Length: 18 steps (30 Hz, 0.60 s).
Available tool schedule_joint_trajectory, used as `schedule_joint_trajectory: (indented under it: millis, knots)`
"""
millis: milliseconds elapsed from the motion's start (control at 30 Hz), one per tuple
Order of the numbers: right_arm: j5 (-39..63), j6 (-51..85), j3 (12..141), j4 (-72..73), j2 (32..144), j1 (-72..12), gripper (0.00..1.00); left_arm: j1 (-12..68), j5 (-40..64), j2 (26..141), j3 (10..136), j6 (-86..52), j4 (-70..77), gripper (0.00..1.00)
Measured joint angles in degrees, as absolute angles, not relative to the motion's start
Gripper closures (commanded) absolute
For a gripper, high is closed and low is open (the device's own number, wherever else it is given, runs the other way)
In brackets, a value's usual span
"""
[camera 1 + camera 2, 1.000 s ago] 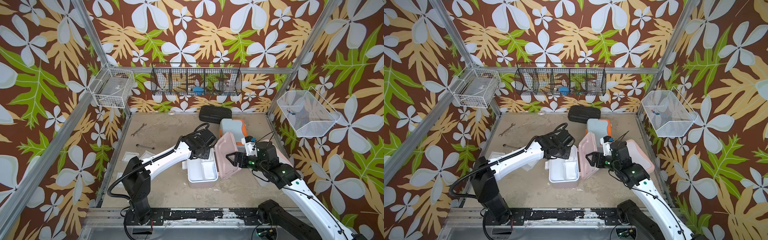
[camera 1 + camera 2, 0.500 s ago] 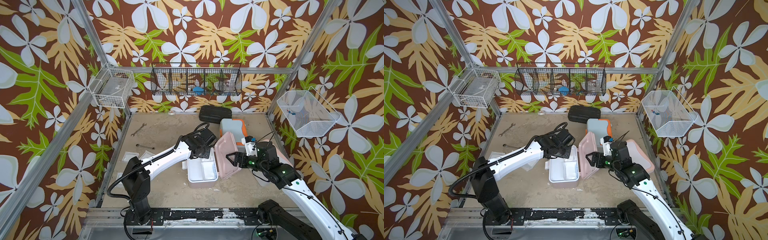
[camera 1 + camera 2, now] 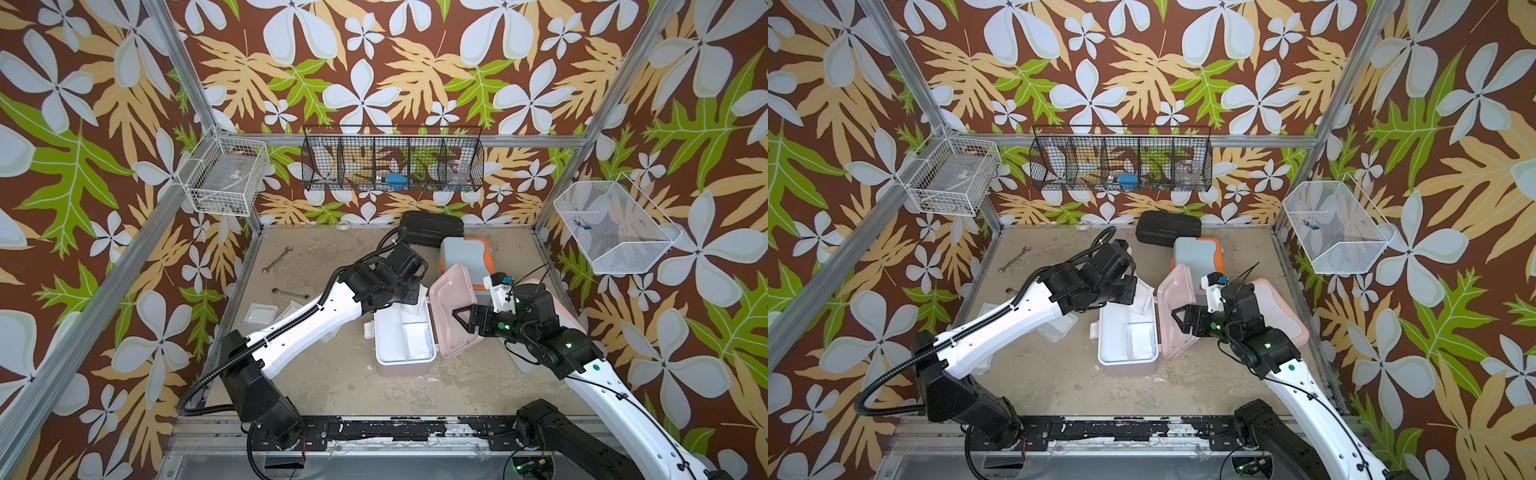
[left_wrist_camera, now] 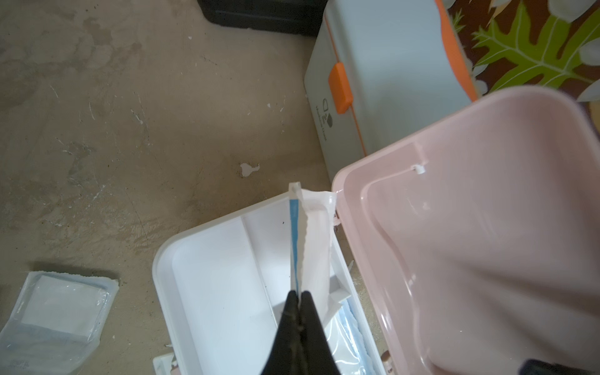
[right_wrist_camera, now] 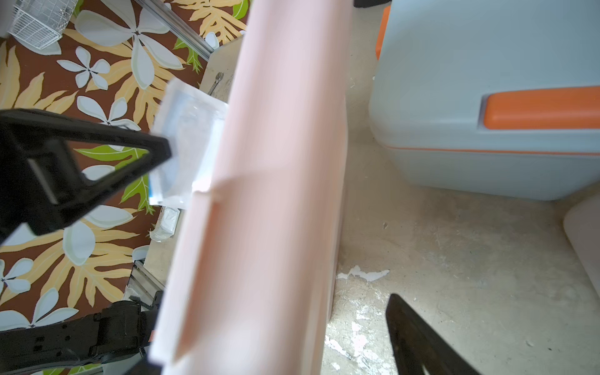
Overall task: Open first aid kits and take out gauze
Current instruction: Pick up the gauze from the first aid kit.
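I judge the job partly done. On the scuffed beige counter (image 3: 332, 386) the dusty pink kit (image 3: 405, 338) stands open, smooth lid (image 3: 451, 309) upright, white divided tray exposed. The light blue kit (image 3: 463, 253) behind stays latched, and the white kit (image 3: 1285, 309) looks closed too. My right jaws gape wide astride the lid, not clamping it. Crinkly clear gauze packets (image 3: 259, 311) lie on the counter. My left jaws pinch the edge of another flat gauze packet (image 4: 311, 246) above the tray.
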<state>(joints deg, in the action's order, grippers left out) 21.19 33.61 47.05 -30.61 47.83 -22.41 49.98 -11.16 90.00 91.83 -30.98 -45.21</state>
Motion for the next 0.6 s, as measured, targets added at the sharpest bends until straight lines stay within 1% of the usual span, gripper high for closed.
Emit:
schedule_joint_trajectory:
  millis: [167,267,400,600]
  knots:
    - [21.23,33.63,47.05,-30.81,47.79,-22.41,0.15,49.3,-11.31,85.38,94.06,-30.76,-45.52,1.0]
    - [21.28,33.63,47.05,-30.79,47.83,-22.41,0.13,46.76,-10.74,81.82,93.36,-30.37,-45.1,1.0]
    - [21.47,33.65,47.05,-30.79,47.86,-22.39,0.09,39.35,-8.27,77.12,88.25,-30.39,-42.39,1.0]
    - [22.15,33.87,46.83,-30.55,47.68,-22.41,0.04,22.37,0.3,73.82,73.6,-33.71,-32.29,1.0]
